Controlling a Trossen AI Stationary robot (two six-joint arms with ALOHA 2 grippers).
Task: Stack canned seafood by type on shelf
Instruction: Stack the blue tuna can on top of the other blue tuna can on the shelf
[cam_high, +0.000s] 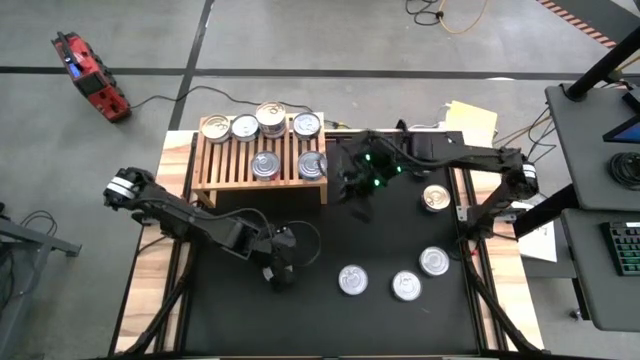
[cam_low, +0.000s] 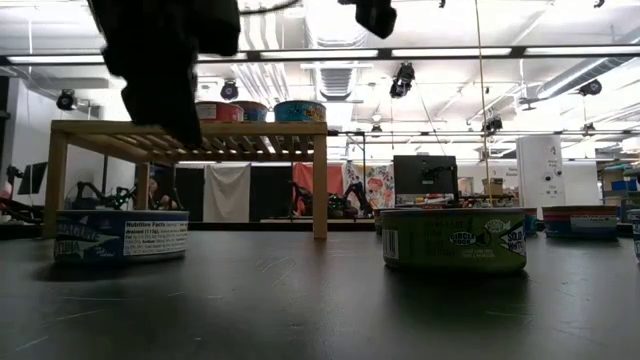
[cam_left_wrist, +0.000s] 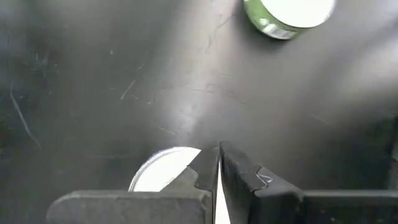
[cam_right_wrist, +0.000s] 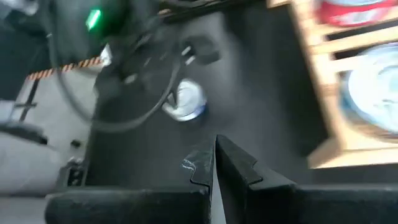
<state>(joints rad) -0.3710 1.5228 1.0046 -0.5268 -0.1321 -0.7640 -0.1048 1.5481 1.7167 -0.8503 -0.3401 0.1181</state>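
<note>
The light-wood slatted shelf stands at the table's far left and carries several silver-lidded cans, one pair stacked. Several more cans sit upright on the black mat. My left gripper is shut and hovers just above a blue-labelled can, which it hides in the high view. A green-labelled can stands farther off. My right gripper is shut above the mat, off the shelf's right end.
Bare black mat lies between the shelf's front legs and the loose cans. Three cans sit near the right front. Paper and cables lie at the far right, and wooden table strips border the mat.
</note>
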